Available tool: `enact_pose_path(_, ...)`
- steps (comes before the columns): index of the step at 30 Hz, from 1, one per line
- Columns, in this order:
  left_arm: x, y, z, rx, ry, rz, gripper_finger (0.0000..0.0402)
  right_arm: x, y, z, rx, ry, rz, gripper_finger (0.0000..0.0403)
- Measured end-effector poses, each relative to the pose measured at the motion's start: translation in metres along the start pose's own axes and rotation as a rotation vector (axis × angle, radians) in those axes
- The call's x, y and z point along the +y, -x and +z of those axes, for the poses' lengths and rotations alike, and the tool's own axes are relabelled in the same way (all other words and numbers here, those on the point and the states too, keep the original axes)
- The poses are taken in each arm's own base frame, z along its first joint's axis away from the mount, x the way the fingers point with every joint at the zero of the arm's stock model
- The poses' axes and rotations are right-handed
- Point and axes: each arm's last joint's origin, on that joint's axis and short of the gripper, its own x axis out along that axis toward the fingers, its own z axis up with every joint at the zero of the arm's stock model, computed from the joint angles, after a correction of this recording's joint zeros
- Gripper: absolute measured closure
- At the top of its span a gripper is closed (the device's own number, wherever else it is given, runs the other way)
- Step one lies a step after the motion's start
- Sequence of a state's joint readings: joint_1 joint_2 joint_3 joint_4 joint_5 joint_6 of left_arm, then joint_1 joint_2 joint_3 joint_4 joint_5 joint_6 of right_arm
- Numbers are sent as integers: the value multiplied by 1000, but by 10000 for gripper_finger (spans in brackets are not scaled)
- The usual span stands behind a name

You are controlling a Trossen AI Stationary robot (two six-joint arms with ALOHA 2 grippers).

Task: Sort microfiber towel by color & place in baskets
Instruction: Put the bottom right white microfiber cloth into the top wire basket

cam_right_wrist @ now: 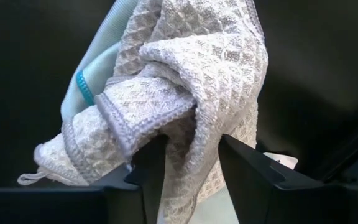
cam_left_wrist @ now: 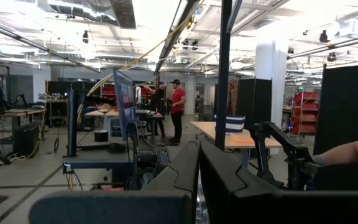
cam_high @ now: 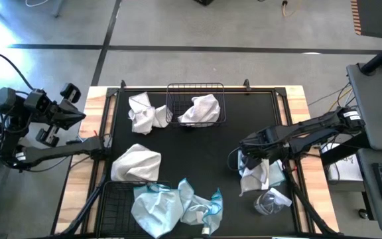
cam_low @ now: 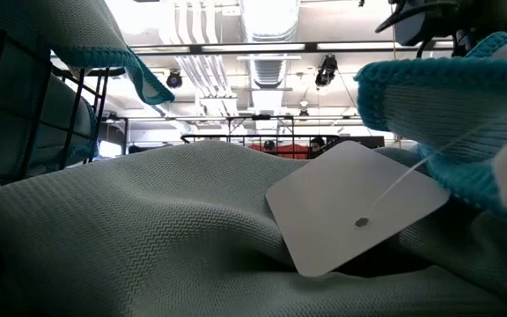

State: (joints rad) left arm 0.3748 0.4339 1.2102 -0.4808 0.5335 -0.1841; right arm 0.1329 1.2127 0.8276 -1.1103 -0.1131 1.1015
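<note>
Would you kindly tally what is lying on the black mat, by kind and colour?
White to pale grey microfiber towels: 4
Light blue microfiber towels: 3, as far as the heap separates
Black wire-mesh baskets: 2
Clear plastic wrapper: 1
Total: 10

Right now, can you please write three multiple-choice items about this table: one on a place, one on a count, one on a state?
1. Where is the right gripper?
A. over the mat's right side
B. inside the far basket
C. off the table

2. How many towels lie in the far basket?
A. none
B. one
C. three

3. What do the right gripper's fingers do?
A. hang apart from everything
B. straddle a pale grey waffle towel
C. hold a plastic wrapper

Key: 1 A, the high view shows it there. 2 B, one white towel lies inside. 3 B, the wrist view shows cloth between them.
</note>
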Motion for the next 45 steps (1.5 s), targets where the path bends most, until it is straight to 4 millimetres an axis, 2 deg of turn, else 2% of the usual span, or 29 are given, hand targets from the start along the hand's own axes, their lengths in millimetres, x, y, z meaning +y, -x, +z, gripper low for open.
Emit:
enact_pose_path(15,0,0,0,0,0,0,402,-1,1,0,-4,-4,7,387)
enact_pose_path(28,0,0,0,0,0,0,402,-1,5,-1,-19,-38,20,393)
enact_pose_path(33,0,0,0,0,0,0,402,2,22,0,-90,-34,76,394)
enact_pose_path(45,0,0,0,0,0,0,402,6,93,-1,-394,-33,256,394)
